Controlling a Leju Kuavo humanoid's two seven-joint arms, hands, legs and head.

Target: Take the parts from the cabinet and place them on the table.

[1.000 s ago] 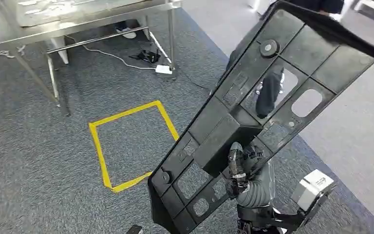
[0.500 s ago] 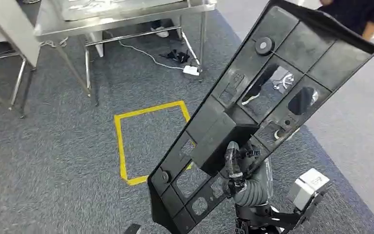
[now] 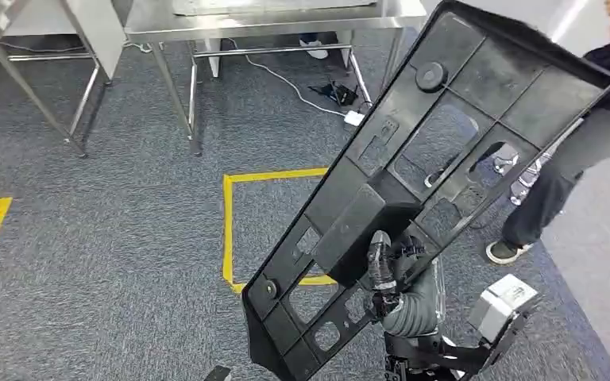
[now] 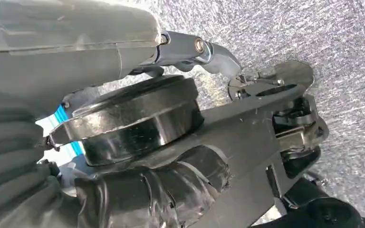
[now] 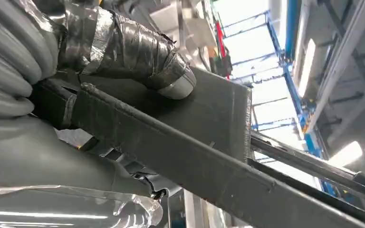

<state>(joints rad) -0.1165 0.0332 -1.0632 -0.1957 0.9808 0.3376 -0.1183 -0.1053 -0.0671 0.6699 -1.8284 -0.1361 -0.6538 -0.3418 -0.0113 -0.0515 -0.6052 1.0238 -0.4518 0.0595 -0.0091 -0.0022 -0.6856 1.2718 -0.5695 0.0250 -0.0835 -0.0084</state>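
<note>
A large black plastic panel (image 3: 429, 159) with several cut-outs and a raised box stands tilted in front of me, reaching from low centre to the upper right of the head view. My right hand (image 3: 397, 290) grips it near its middle, at the raised box. In the right wrist view the tape-wrapped thumb (image 5: 138, 52) presses on the panel's flat face (image 5: 209, 123). A steel table (image 3: 270, 16) stands ahead at the top of the head view. My left hand (image 4: 161, 194) hangs over the carpet; its taped thumb shows, and so does a finger.
A yellow tape square (image 3: 229, 226) marks the grey carpet before the table. A cable and white plug (image 3: 353, 117) lie by the table leg. A second steel frame (image 3: 79, 87) stands at left. A person (image 3: 572, 159) stands at right, close to the panel's top.
The whole view has swung: table and yellow square slid rightward in the picture, and a person has come into sight at right. The panel stays held the same way.
</note>
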